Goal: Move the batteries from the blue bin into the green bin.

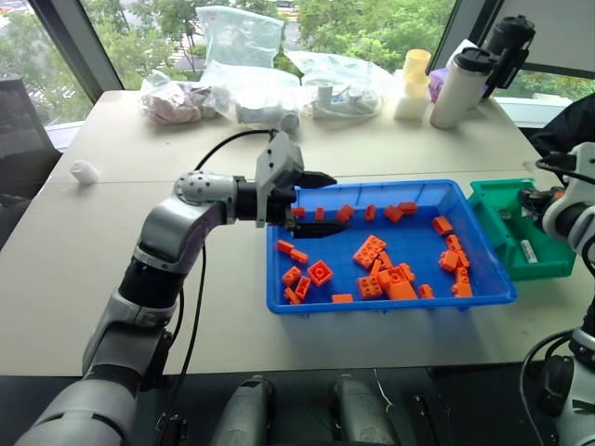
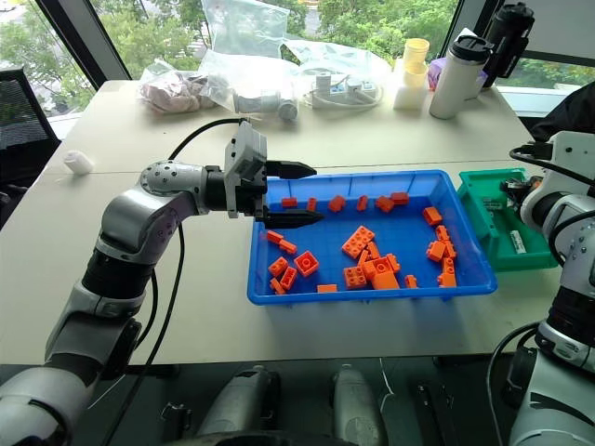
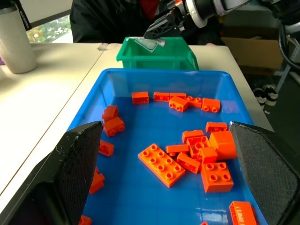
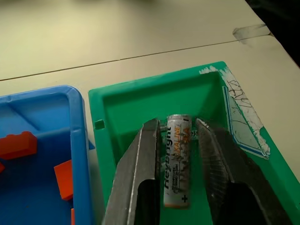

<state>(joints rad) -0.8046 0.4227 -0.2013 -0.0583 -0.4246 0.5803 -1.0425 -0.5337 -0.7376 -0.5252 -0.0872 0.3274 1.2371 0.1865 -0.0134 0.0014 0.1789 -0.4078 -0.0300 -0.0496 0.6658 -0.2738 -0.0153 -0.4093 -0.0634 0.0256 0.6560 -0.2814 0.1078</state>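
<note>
One battery lies between right claw's parted fingers.

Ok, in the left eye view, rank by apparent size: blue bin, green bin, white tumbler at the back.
1. blue bin, clearly largest.
2. green bin, partly hidden by the right arm but still clearly larger than the tumbler.
3. white tumbler at the back, smallest.

left arm is silver-grey metal w/ black joint bands, a perforated round silver cap near the wrist & a black cable looping along it; wrist block is grey, ending in the left gripper w/ two slim black fingers whose inner pads look finely textured. right arm is white/silver w/ black rings & thin black wires. right gripper has dull grey, ridged finger faces.
</note>
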